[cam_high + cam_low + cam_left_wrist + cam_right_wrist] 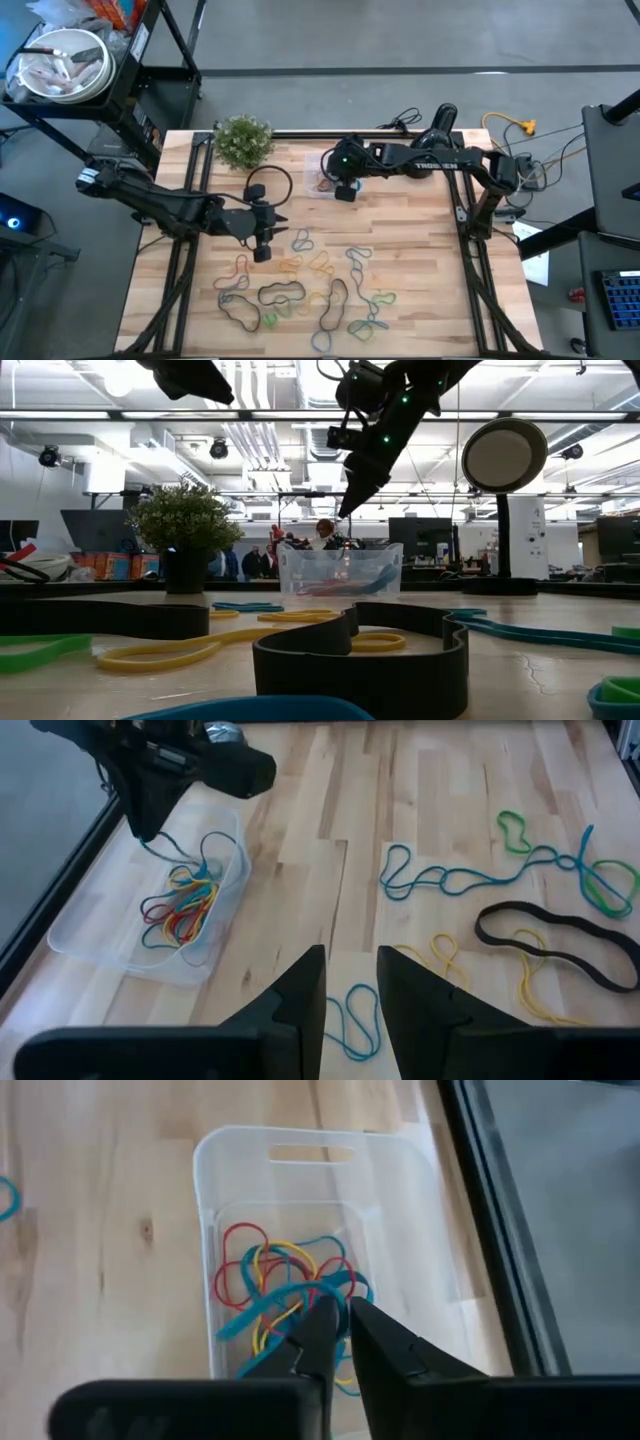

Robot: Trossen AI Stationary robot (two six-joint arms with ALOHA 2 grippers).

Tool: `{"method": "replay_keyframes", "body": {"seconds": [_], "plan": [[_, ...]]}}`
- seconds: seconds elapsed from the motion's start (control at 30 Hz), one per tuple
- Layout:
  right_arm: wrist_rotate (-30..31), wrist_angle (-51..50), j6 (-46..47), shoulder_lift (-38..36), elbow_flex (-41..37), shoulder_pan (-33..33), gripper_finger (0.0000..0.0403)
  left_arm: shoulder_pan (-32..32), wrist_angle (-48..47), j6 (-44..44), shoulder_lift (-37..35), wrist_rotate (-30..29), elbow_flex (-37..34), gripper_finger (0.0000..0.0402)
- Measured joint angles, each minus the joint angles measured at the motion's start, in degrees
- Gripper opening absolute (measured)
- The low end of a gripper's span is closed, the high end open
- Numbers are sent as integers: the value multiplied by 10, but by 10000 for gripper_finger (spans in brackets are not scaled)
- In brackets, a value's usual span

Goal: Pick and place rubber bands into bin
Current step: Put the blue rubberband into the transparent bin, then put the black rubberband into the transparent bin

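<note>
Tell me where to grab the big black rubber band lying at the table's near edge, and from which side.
Take the black rubber band from straight above, pinching one strand where the loop narrows mid-length. It lies flat and floppy on the table, so a side approach gives nothing to catch. The left tool hovers nearest, probably best placed to reach it.

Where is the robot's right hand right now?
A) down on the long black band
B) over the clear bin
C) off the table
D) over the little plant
B: the right hand hangs just above the clear bin, which has coloured rubber bands lying inside.
</note>
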Motion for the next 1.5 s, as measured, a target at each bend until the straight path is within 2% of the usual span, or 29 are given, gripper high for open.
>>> {"method": "replay_keyframes", "body": {"seconds": [0.33, 0.53, 0.73, 0.87, 1.1, 1.5], "plan": [[-31, -19, 11, -12, 0, -2, 110, 0, -12, -4, 1, 12, 0, 77], [-160, -52, 1, -55, 0, 7, 127, -3, -88, -61, 11, 144, 0, 77], [-238, -88, 1, -102, -1, 39, 120, -27, -104, -104, 38, 219, 0, 77], [-243, -128, 6, -128, -2, 71, 111, -47, -88, -128, 73, 252, 0, 77], [-242, -172, 36, -176, -16, 127, 97, -81, -70, -138, 154, 256, 0, 77], [-236, -206, 96, -249, -28, 201, 75, -97, -39, -168, 258, 260, 1, 77]]}}
